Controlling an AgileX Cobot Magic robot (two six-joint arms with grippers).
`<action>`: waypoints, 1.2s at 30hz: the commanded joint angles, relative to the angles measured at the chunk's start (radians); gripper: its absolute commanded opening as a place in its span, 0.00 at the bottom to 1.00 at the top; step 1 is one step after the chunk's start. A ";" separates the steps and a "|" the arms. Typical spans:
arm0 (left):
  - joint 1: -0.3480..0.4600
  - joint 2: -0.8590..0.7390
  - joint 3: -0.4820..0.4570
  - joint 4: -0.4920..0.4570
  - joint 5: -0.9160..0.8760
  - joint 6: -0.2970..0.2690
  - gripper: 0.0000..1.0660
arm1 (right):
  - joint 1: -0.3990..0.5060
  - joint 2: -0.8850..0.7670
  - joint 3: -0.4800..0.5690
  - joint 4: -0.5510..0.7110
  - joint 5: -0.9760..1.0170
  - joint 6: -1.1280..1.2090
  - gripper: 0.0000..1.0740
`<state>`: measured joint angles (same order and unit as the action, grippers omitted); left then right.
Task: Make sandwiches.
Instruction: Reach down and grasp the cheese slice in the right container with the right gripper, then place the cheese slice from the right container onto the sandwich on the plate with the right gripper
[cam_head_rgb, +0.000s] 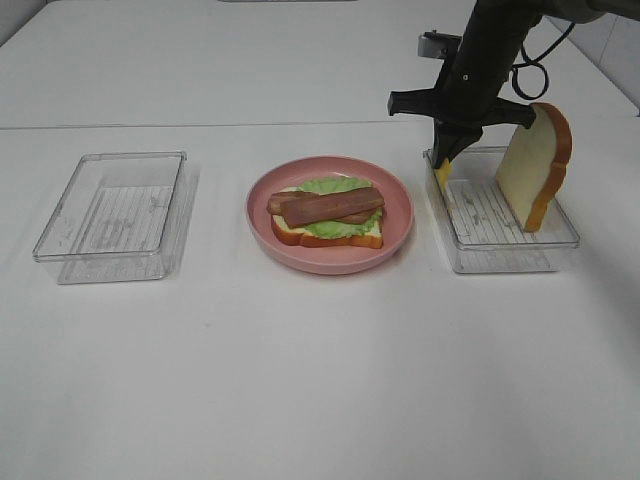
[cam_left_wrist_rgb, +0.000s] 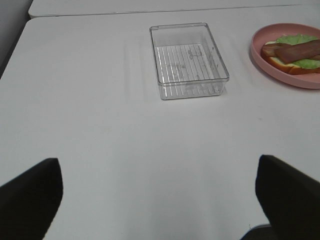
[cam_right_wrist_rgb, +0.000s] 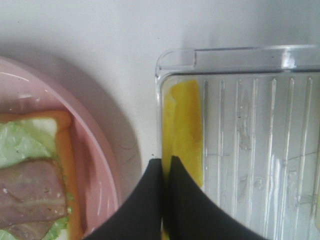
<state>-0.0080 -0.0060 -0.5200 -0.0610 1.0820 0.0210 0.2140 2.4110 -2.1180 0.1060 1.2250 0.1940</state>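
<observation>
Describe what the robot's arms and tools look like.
The right arm is matte black, with a black cable looped beside it. Its tool tapers to two slim black fingers. The left tool shows only two broad, rounded black fingers.

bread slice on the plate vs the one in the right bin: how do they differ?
The plate slice lies flat on the pink plate; the bin slice stands on edge in the clear bin. The plate slice is topped with lettuce and bacon; the bin slice is bare. Both are white with tan-orange crust.
</observation>
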 joint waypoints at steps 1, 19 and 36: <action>-0.005 -0.014 0.005 0.004 -0.007 0.003 0.94 | -0.001 0.007 -0.003 -0.016 0.102 -0.001 0.00; -0.005 -0.014 0.005 0.004 -0.007 0.003 0.94 | 0.001 -0.218 0.001 0.027 0.105 0.017 0.00; -0.005 -0.014 0.005 0.004 -0.007 0.003 0.94 | 0.002 -0.479 0.421 0.645 -0.067 -0.331 0.00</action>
<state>-0.0080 -0.0060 -0.5200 -0.0610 1.0820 0.0210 0.2150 1.9430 -1.7530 0.6380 1.1740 -0.0520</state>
